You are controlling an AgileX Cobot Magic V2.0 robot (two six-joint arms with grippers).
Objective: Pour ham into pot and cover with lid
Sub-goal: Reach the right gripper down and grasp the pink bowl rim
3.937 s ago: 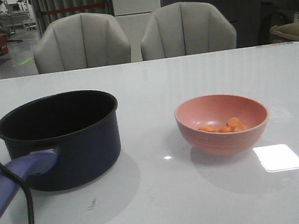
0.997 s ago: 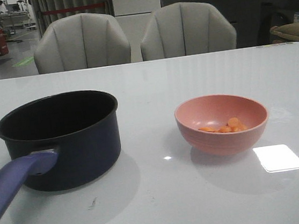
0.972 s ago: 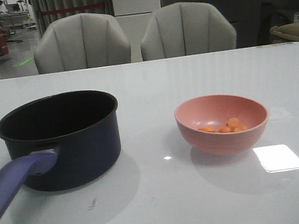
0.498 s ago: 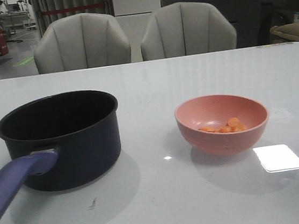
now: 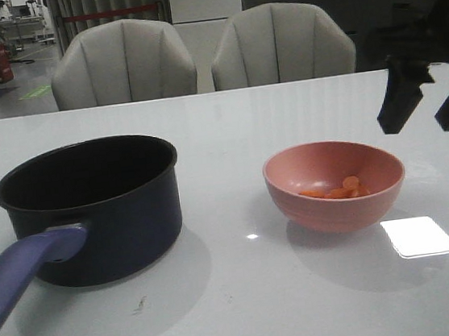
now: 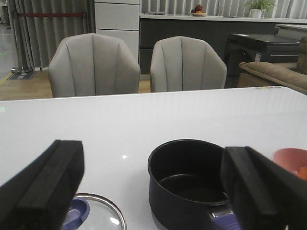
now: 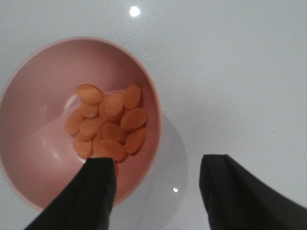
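Right gripper: ours, spread wide above the pink bowl's right rim.
Left gripper: wide, empty.
Ham: inside the bowl.
Pot: left of the bowl.

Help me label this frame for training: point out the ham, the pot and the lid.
ham (image 7: 106, 125), right wrist view, on the middle of the orange pile
pot (image 5: 109, 226), front view, on its outer wall
lid (image 6: 98, 216), left wrist view, on the glass
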